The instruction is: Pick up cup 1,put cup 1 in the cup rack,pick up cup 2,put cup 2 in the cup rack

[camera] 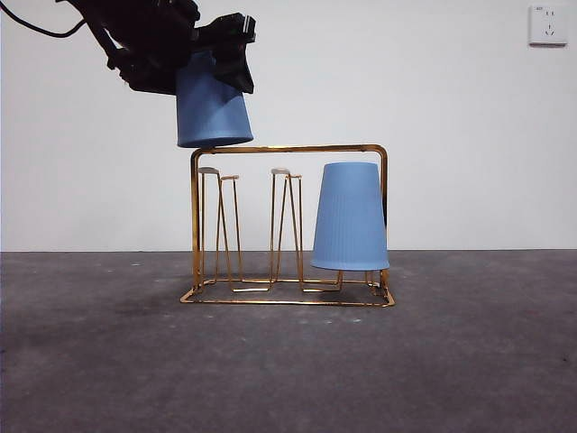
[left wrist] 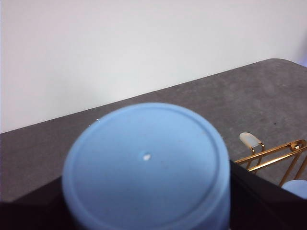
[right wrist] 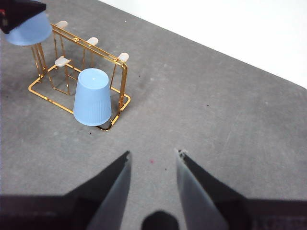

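Note:
The gold wire cup rack (camera: 288,149) stands mid-table. Cup 1 (camera: 350,216), blue and ribbed, sits upside down over the prong at the rack's right end. Cup 2 (camera: 213,113), also blue and upside down, hangs just above the rack's left end with my left gripper (camera: 216,54) shut on it. In the left wrist view its round base (left wrist: 146,182) fills the frame, with the rack (left wrist: 276,153) beyond it. My right gripper (right wrist: 153,153) hovers open and holds nothing, well away from the rack (right wrist: 123,84), cup 1 (right wrist: 92,98) and cup 2 (right wrist: 29,29).
Four bare hairpin prongs (camera: 287,173) stand between the rack's left end and cup 1. The dark grey table (camera: 469,361) runs back to a white wall with a socket (camera: 548,24) at the upper right.

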Tool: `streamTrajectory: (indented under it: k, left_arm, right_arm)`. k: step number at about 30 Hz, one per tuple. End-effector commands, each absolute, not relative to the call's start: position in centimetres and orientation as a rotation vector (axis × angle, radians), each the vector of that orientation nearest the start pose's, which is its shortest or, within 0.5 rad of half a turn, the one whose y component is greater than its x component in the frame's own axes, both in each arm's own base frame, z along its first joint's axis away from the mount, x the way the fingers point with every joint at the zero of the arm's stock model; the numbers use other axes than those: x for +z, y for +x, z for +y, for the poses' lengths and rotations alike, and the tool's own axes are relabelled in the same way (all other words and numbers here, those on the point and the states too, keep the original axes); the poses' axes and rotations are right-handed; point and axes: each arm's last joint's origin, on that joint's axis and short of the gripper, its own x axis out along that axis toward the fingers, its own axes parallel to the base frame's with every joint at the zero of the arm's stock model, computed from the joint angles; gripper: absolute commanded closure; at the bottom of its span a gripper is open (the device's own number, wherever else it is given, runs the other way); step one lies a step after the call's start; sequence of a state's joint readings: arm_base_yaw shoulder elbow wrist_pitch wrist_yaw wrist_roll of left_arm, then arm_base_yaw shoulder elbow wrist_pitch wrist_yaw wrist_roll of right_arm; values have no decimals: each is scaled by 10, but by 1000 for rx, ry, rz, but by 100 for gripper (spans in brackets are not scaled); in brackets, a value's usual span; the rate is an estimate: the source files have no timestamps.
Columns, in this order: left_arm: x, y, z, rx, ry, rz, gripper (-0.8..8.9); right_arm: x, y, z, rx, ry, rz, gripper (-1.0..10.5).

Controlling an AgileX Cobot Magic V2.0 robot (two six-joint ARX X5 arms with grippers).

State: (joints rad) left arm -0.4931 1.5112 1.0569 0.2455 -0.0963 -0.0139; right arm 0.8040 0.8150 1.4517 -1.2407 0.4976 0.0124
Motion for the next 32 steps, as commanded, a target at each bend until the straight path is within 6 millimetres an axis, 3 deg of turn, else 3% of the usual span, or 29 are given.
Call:
streamTrajectory:
  k: [1, 8, 16, 32]
  left_arm:
    - [273, 308, -161, -388, 75, 306, 820]
    - [279, 301, -160, -370, 52, 324, 820]
    - [299, 288, -153, -358, 52, 284, 820]
    - [274, 306, -156, -343, 66, 338, 820]
  right_arm:
    - [435, 64, 47, 291, -342, 487, 789]
    - [435, 64, 46, 290, -344, 489, 789]
    - [435, 64, 47, 291, -342, 486, 789]
    - [434, 64, 46, 290, -340, 496, 790]
